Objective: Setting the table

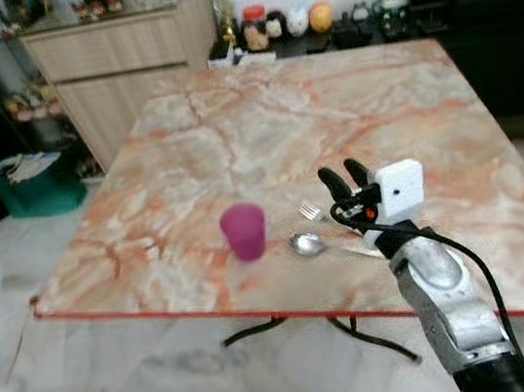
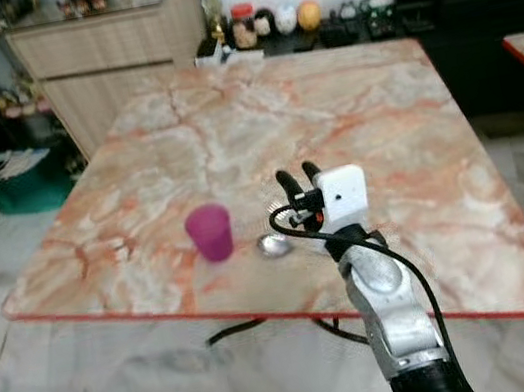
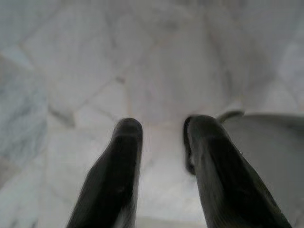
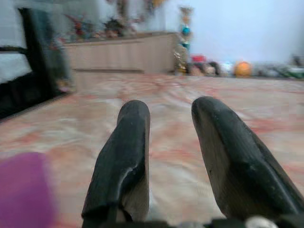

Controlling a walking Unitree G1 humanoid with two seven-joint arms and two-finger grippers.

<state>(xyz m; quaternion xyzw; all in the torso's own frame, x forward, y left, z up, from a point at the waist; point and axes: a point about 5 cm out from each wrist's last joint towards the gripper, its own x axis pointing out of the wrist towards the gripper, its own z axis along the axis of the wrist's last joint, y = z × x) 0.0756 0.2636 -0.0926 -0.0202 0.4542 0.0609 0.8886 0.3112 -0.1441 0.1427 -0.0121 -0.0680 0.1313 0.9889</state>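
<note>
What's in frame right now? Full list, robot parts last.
table: 1, orange-pink marble top with red edge, centre.
cup: 1, purple, upright near table's front edge.
spoon: 1, silver, right of cup.
fork: 1, silver, just behind spoon.
cabinet: 1, light wood, behind table, left.
bin: 1, green, on floor left.
right pincer: black fingers apart, over the cutlery.
left pincer: fingers apart, above floor tiles.

We are in a home's dining area. A marble-patterned table (image 1: 348,110) fronts a wooden sideboard (image 1: 122,63) and shelf ornaments (image 1: 312,18).
</note>
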